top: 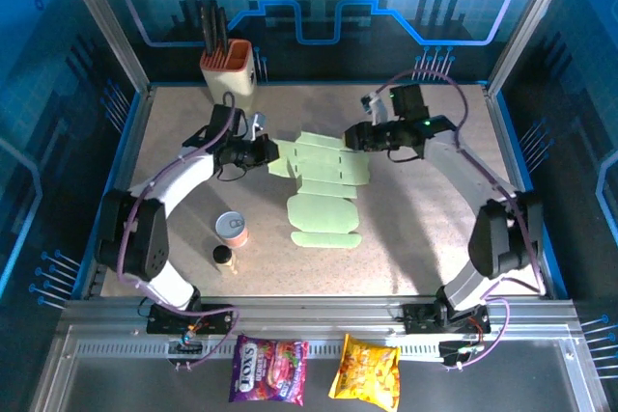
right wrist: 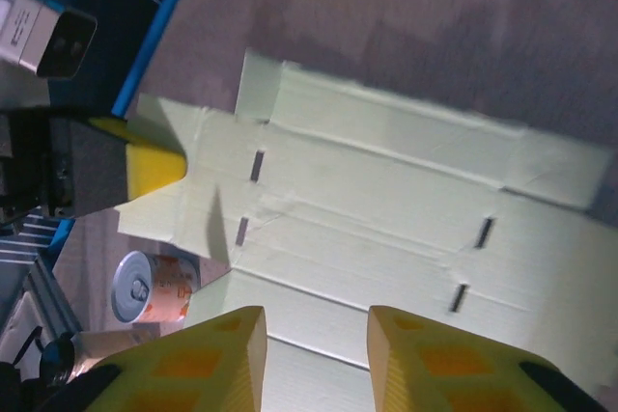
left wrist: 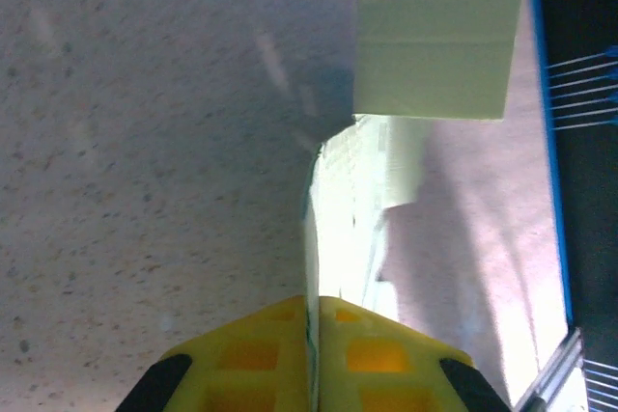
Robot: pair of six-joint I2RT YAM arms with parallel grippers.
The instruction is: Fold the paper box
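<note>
- Pale green cardboard, the paper box [top: 323,211], is lying as a flat creased sheet on the bench [top: 425,258], stretching between the two sets of jaws.
- The left jaws are clamping shut on the sheet's nearest edge flap. In the left wrist view their yellow fingers [left wrist: 261,359] are pressing together, with the thin cardboard running out from between them nearly edge-on.
- The right jaws are standing apart and gripping nothing, hovering over the opposite side of the sheet. In the right wrist view the slotted panels are spreading out just beyond their tips.
- A can [top: 232,229] and a small bottle [top: 224,258] are standing on the near side of the left jaws, apart from the sheet.
- A holder [top: 232,69] with dark handles is sitting beyond the left jaws, at the far edge of the bench.
- Two snack packets [top: 268,370] are lying well to the near side of both sets of jaws, on the front rail.
</note>
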